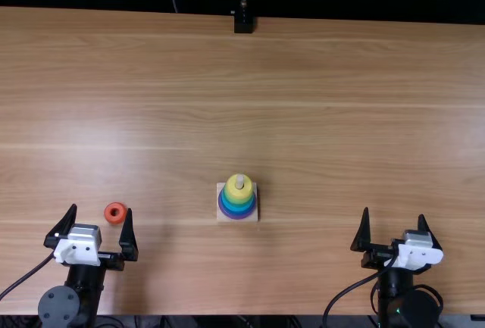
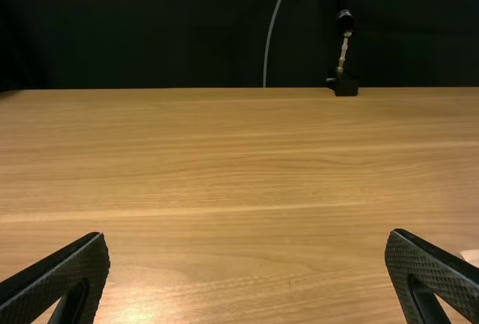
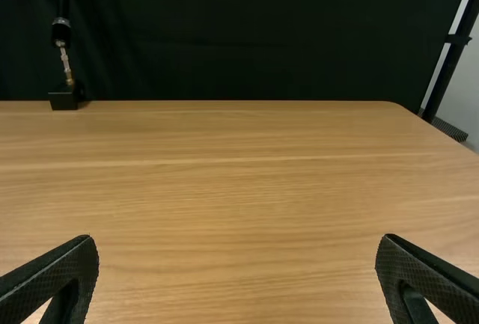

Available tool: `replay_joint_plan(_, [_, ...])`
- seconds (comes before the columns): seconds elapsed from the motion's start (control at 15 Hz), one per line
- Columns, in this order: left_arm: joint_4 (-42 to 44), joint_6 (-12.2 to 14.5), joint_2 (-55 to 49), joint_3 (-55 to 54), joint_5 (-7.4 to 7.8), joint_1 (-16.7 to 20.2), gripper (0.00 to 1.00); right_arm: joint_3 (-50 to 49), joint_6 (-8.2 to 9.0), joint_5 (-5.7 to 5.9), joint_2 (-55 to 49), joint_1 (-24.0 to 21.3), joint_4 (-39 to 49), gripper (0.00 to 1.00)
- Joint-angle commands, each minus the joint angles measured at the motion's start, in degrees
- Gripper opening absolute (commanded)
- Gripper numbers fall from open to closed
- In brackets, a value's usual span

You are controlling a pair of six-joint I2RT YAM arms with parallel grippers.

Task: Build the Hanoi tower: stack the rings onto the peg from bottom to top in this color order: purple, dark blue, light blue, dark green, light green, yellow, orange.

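Table [image 1: 341,116] of streaked wood fronts dark cloth [image 2: 172,25], left claw [image 1: 101,209] and right claw [image 1: 394,213] wide

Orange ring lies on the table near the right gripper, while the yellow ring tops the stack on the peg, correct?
Not quite: the top view shows the orange ring near the left gripper, not the right one. The rest stands.

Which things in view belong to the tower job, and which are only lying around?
For the job: orange ring, stacked rings, peg, wooden base, left gripper, right gripper.
Not for the job: black stand, thin cable, dark curtain.
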Motion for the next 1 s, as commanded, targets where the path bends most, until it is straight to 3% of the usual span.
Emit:
replay_joint_plan(0.0, [-0.4,0.4,-0.7,-1.8,0.08,0.4,1.0,-0.8,0.21,-0.32,-0.7,-0.9,-1.2,1.0])
replay_joint_plan(0.93, [-1.0,0.4,-0.7,-1.8,-0.24,1.5,1.0,-0.8,0.21,-0.32,-0.7,-0.9,-1.2,1.0])
